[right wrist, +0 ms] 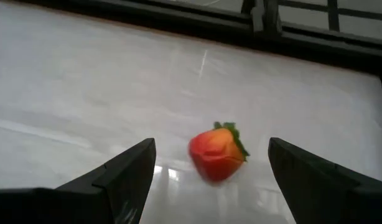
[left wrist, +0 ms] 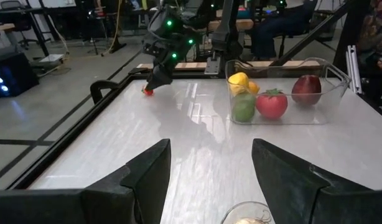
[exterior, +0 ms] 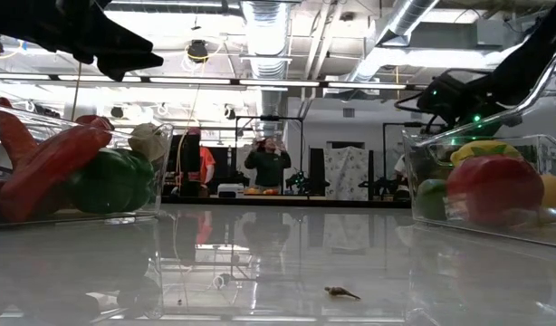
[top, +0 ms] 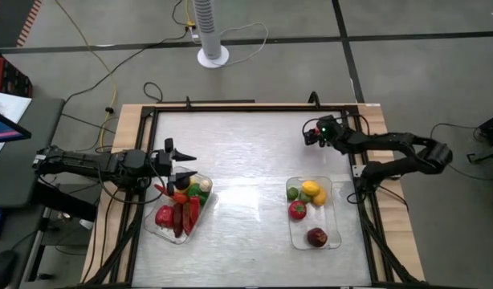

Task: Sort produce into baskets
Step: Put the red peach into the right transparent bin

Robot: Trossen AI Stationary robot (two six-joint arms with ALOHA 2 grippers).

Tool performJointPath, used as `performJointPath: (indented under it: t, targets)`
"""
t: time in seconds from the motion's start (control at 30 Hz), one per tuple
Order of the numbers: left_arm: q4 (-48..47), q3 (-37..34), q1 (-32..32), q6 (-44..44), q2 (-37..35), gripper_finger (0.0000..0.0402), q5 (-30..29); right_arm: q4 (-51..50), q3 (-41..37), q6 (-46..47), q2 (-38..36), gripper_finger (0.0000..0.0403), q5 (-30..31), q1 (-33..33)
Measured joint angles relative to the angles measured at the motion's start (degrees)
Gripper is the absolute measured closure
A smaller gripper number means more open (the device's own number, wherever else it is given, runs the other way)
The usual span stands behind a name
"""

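Your right gripper [right wrist: 206, 180] hung wide open over a small red-orange toy strawberry [right wrist: 217, 153] lying between its fingers on the white counter [right wrist: 85, 93]; you needed to centre, descend, then close gently

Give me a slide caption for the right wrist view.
Open right gripper hovers over a lone strawberry on the white table.

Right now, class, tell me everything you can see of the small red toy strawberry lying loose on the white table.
The small red toy strawberry is red shading to orange, with a green leafy cap and a glossy, plastic-looking skin. It lies on its side on the white table, outside both trays, near the far edge. It sits between the open fingers of the right gripper, which do not touch it. Only the table touches it.
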Motion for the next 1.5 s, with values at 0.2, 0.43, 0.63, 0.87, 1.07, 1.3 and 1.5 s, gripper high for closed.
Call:
performJointPath:
  t: [0.2,0.43,0.63,0.87,1.07,1.3,1.5]
  targets:
    - [0.00,0.00,0.00,-0.48,0.00,0.0189,0.05,6.18,-0.04,-1.91,6.01,0.0078,-1.00,-0.28]
    - [0.00,0.00,0.00,-0.35,0.00,0.0189,0.59,6.95,-0.04,-3.06,8.03,0.0103,1.09,0.35]
    - [0.00,0.00,0.00,-0.28,0.01,0.0189,0.59,6.96,-0.04,-3.40,8.04,0.0143,1.46,0.29]
    - [0.00,0.00,0.00,-0.35,0.01,0.0189,0.60,6.50,-0.04,-3.42,8.04,0.0217,1.32,0.53]
    - [-0.72,0.85,0.00,-0.94,-0.01,0.0189,2.18,-2.63,1.72,-4.29,4.11,0.0264,-4.70,0.55]
    - [-3.62,4.37,0.00,-1.42,-0.03,0.0189,3.63,-26.69,8.31,-4.90,-9.67,0.0265,-19.28,6.62]
    - [-3.95,4.39,0.00,-3.83,-0.01,0.0189,3.10,-38.32,12.14,-0.68,-24.95,0.0264,-31.32,18.73]
